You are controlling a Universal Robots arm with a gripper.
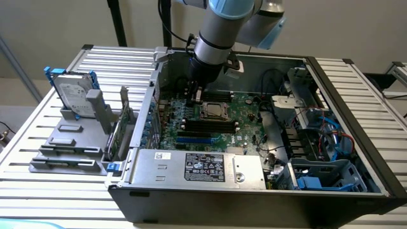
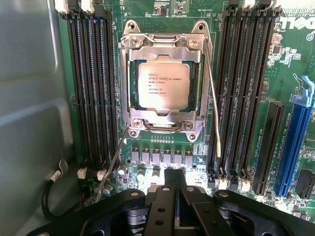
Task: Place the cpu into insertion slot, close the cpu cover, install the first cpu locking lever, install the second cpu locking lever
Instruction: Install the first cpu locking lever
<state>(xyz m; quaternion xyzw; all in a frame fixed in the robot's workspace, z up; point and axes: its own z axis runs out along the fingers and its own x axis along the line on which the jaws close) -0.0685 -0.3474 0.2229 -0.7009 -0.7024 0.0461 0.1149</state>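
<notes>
The computer case (image 1: 254,200) lies on its side on the slatted bench (image 1: 64,191), open face up, so that the arm can come down onto the green board (image 2: 275,64) from above. The cpu (image 2: 163,86) sits flat in the insertion slot (image 2: 162,129), its printed face upward. The cpu cover (image 2: 162,43) appears to be folded down over it, the cut-out centre framing the chip and the metal edges bearing on its border. That placement looks done and the cover looks closed, though I cannot tell whether it is pressed fully home. Neither wire lever looks latched. The straight lever (image 2: 212,93) runs along one side of the socket, between it and a bank of memory slots (image 2: 246,88), with its tip standing free of the frame. The angled lever (image 2: 117,157) swings away from a socket corner toward the case wall. The pincer (image 2: 175,189) has its black fingers pressed together with nothing between them, which makes a narrow tip suited to pushing a thin wire rather than gripping it. It hovers just beside the socket, on the edge near the row of small capacitors and closer to the angled lever's free end. In the exterior view the pincer (image 1: 197,98) hangs close above the board, next to the socket.
</notes>
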